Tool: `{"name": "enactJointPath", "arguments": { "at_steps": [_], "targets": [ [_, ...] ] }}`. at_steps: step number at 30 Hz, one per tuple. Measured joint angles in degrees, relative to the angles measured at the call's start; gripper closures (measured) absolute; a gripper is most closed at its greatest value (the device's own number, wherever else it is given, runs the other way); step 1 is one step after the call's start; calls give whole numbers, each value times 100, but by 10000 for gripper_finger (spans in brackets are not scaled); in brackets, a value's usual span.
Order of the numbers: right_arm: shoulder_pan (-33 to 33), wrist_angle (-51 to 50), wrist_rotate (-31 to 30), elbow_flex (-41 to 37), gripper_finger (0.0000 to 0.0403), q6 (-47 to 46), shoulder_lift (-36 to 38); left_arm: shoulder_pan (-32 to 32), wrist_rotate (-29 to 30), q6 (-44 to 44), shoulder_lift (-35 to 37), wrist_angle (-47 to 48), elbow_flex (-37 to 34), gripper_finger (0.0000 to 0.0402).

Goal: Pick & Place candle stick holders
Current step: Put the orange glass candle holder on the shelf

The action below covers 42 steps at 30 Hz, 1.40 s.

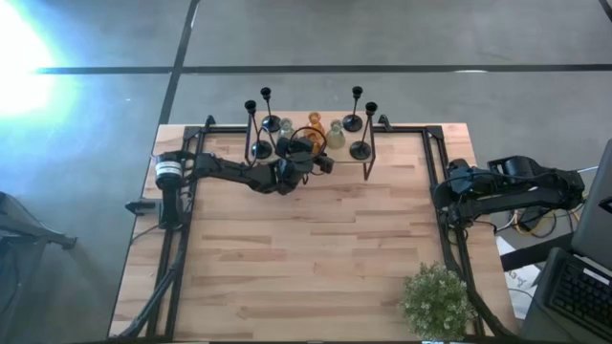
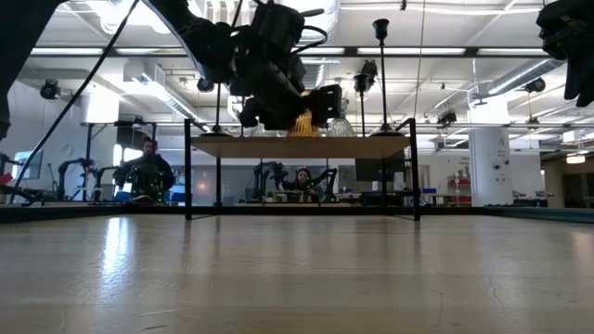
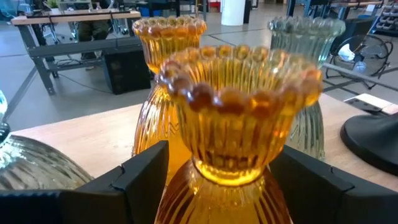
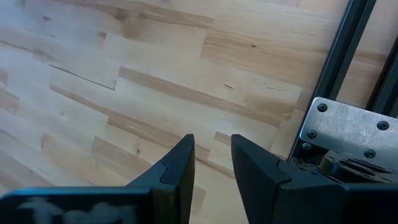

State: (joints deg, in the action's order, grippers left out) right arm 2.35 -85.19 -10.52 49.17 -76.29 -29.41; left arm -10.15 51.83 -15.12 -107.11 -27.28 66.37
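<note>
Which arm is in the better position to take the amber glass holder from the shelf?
The left. The left gripper already has its fingers on both sides of the front amber holder on the raised shelf. The right gripper waits over bare table at the right edge.

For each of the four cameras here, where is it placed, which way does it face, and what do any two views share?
High: overhead, straight down on the table; both arms show.
Low: table height, level toward the shelf; left hand hangs before it.
Left wrist: between its fingers, flanking an amber holder.
Right wrist: down at bare wood past the right hand, fingers slightly apart.
Shared: the amber holder also shows in the high view.
</note>
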Motion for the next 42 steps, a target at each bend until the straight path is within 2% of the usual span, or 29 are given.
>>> {"name": "enactJointPath", "arguments": {
  "at_steps": [9, 21, 34, 42],
  "targets": [
    [-2, 0, 2, 0, 314, 21, 0, -106, -319, -135, 0, -67, 6, 126],
    [0, -2, 2, 0, 300, 46, 0, -114, -321, 6, 23, -148, 11, 126],
    [-2, -2, 4, 0, 313, 46, 0, -114, -235, 353, 44, -152, 133, 126],
    [-1, -2, 7, 0, 301, 39, 0, -53, -236, 377, 169, -22, 105, 126]
  ]
}}
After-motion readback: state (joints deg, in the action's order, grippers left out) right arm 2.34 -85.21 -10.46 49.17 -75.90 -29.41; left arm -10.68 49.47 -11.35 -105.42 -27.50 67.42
